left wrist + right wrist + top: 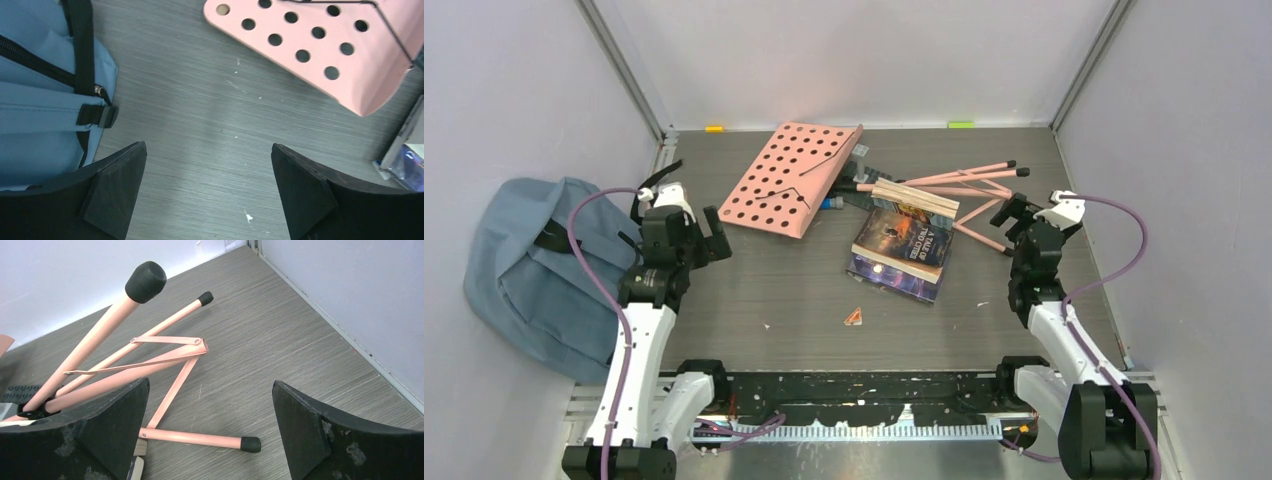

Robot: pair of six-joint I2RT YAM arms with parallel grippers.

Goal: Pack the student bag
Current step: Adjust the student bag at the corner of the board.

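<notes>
The student bag [529, 265] lies slumped at the left side of the table, and nothing appears packed yet; whether its zipper is open cannot be told. The left gripper [207, 185] hovers just right of the bag, jaws spread wide and empty. The right gripper [210, 425], far right of the bag above the pink stand legs [165, 360], is equally wide and holds nothing. This looks like the opening step. The next move probably calls for opening the bag or gripping the books [904, 250], which lie well right of the bag.

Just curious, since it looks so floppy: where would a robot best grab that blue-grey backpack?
By the black strap on the student bag, coming from the bag's right side, where the left gripper hovers. The strap is narrow enough for open jaws to close around; the rounded fabric body probably is not.
</notes>
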